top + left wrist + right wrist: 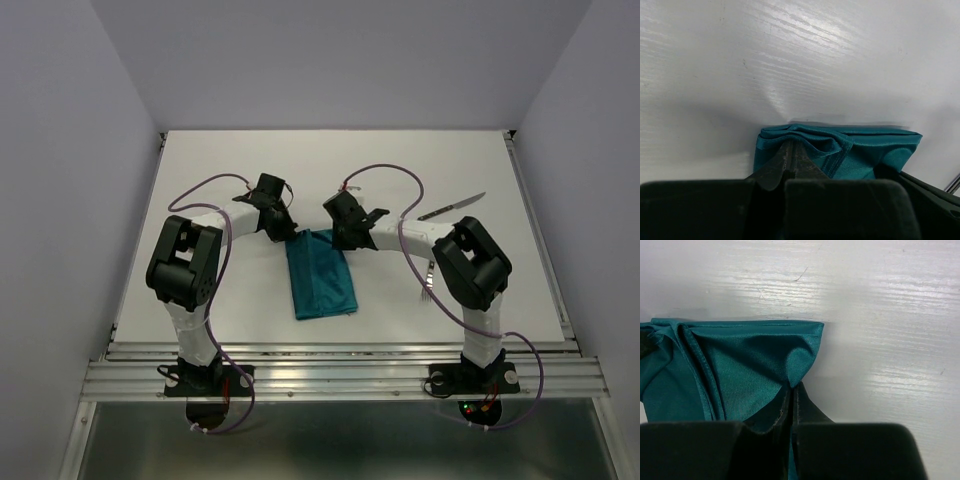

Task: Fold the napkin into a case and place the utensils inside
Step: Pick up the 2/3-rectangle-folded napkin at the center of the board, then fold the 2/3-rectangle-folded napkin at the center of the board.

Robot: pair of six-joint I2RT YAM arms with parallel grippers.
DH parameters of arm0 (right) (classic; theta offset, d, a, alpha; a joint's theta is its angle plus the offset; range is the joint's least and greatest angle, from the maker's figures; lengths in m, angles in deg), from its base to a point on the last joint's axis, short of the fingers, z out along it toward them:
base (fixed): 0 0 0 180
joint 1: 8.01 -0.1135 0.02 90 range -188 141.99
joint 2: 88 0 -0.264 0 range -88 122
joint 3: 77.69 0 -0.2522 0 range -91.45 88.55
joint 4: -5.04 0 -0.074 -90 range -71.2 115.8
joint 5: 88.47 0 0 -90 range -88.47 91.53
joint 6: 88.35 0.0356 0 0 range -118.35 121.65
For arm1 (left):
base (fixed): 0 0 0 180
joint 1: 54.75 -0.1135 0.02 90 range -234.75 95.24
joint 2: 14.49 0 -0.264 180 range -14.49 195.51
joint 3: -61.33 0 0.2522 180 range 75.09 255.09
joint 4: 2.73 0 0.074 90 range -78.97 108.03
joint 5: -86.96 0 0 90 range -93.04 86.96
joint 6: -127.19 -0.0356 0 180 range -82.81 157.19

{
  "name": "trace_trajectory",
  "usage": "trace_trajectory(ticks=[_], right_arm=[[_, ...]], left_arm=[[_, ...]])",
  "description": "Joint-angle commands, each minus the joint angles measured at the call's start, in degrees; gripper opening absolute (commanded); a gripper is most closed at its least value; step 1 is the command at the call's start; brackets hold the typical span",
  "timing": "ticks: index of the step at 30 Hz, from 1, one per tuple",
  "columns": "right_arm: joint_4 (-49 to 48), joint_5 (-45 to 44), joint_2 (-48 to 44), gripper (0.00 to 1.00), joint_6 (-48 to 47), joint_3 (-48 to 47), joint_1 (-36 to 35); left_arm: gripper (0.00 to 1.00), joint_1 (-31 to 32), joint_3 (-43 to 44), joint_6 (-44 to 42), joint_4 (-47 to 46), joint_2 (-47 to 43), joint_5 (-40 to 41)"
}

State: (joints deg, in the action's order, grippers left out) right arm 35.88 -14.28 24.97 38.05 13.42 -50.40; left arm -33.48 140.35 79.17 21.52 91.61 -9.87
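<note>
Pinch on both far corners of the napkin [320, 278], which lies folded into a narrow strip at mid-table.
Your left gripper [791, 150] is pressed together on the strip's far left corner and your right gripper [793, 390] on its far right corner. The fork [428, 288] and knife [452, 207] lie apart from it, off to your right.

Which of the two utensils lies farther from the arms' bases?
The knife, with its dark handle, lies farther back; the fork sits nearer, half hidden beside the right arm.
</note>
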Motion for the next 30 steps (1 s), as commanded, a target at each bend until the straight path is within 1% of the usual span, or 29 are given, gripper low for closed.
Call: trace_trajectory(ticks=[1, 14, 22, 30], right_arm=[[2.87, -2.9, -0.47, 0.01, -3.53, -3.79, -1.81], [4.54, -3.53, -0.03, 0.01, -4.23, -9.85, -5.51], [5.51, -2.91, 2.52, 0.01, -4.59, -13.72, -7.96], [5.59, -1.24, 5.59, 0.01, -4.15, -16.01, -8.5]], left_arm=[[0.0, -0.01, -1.09, -0.23, 2.44, -1.34, 1.38], [0.0, -0.1, -1.18, 0.03, 2.26, -0.9, 1.29], [0.0, -0.01, -1.53, 0.21, 2.09, -1.16, 1.21], [0.0, -0.01, -2.24, 0.65, 1.91, -1.43, 1.29]])
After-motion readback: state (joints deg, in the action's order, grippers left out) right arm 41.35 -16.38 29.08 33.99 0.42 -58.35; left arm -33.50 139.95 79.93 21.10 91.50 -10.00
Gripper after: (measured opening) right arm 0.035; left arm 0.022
